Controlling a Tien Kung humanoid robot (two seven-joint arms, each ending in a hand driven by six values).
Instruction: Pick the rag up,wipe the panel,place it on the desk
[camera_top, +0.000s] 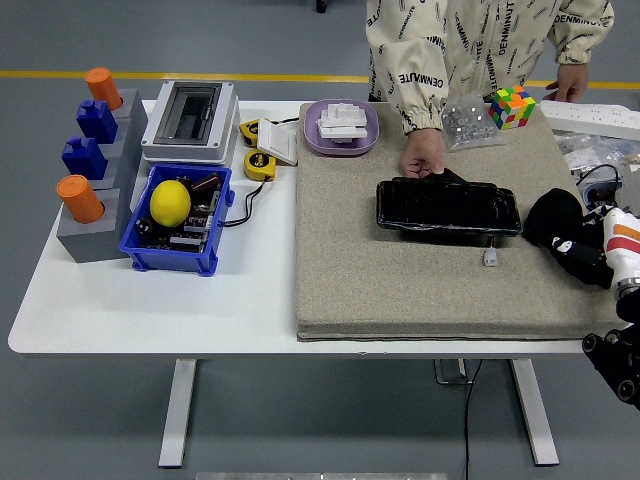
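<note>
The black panel (448, 208) lies on the grey felt mat (400, 280), right of the middle. A person's hand (425, 155) holds its far left edge. The black rag (553, 213) lies bunched on the mat just right of the panel. My right hand (580, 258) comes in from the right edge and rests at the rag's near right side. Its dark fingers are loosely extended towards the rag and do not visibly close around it. The left arm is out of view.
A small white connector (489, 258) lies on the mat in front of the panel. A purple dish (341, 128), a clear bag (468, 122) and a colour cube (511, 106) sit at the mat's far edge. A blue bin with a lemon (171, 203), a grey box (189, 118) and toy blocks (88, 160) stand at the left.
</note>
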